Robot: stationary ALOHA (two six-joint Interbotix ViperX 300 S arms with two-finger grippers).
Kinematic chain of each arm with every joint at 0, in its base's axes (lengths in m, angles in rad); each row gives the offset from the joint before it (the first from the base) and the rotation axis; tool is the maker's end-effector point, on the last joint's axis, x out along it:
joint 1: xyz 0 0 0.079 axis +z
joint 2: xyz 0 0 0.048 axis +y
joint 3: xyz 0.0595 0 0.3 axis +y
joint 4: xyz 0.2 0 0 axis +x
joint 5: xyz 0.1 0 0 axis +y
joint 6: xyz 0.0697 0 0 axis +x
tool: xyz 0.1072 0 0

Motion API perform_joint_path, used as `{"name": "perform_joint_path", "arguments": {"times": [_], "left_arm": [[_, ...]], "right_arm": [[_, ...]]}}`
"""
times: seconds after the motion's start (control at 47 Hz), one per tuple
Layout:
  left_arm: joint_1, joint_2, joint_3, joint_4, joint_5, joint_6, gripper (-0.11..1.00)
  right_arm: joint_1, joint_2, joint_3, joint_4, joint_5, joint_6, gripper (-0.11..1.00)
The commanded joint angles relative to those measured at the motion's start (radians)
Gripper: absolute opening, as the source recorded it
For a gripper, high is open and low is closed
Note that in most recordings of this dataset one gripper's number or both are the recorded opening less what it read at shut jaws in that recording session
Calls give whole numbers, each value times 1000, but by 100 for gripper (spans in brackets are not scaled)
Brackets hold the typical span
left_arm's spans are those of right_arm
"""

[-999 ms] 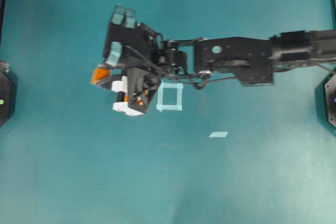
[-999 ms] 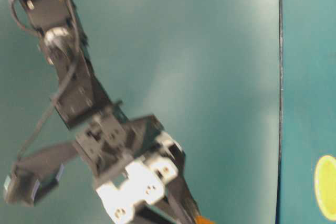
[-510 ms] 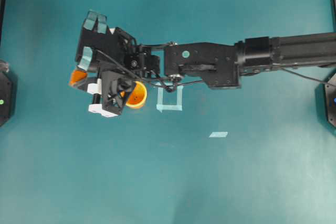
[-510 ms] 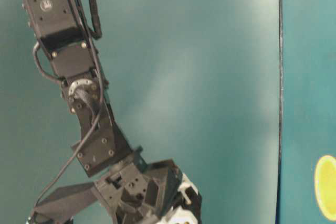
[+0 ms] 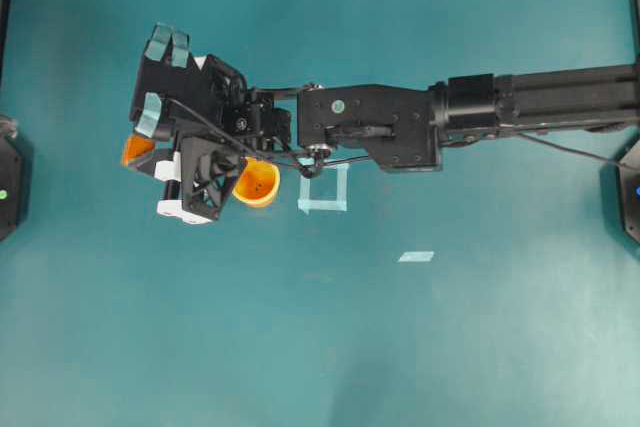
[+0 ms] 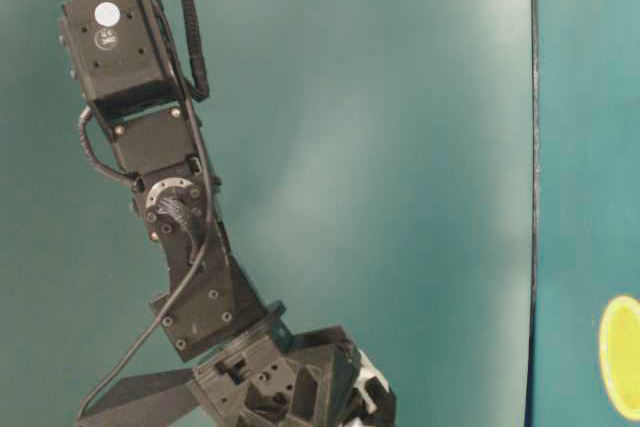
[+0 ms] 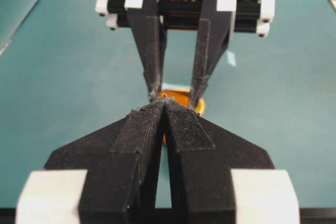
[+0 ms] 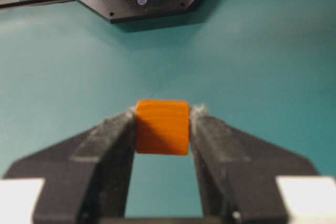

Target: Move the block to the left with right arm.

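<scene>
Both fingers of the right gripper [image 8: 163, 124] clamp the orange block [image 8: 163, 127] — held clear above the teal table [image 8: 273, 51]. Left gripper [image 7: 166, 109] — fingertips pressed together, nothing between.

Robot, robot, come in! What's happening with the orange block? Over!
Right gripper shut on the block, off the table. Left gripper shut, empty. Cup beside the arm, nothing blocking leftward.

overhead looking down, table-level sideways, both wrists close
</scene>
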Motion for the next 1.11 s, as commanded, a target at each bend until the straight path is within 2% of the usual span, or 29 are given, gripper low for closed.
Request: {"name": "perform_joint_path", "arguments": {"times": [0.0, 0.68, 0.935, 1.084], "left_arm": [[5, 15, -20, 2, -3, 0, 0], [5, 17, -26, 2, 23, 3, 0], [5, 17, -26, 3, 9, 0, 0], [5, 17, -26, 3, -46, 5, 0]], "right_arm": [[0, -26, -29, -3, -6, 2, 40], [0, -26, -29, -3, -6, 2, 40], [0, -26, -29, -5, -5, 2, 40], [0, -26, -29, -5, -5, 6, 40]]}}
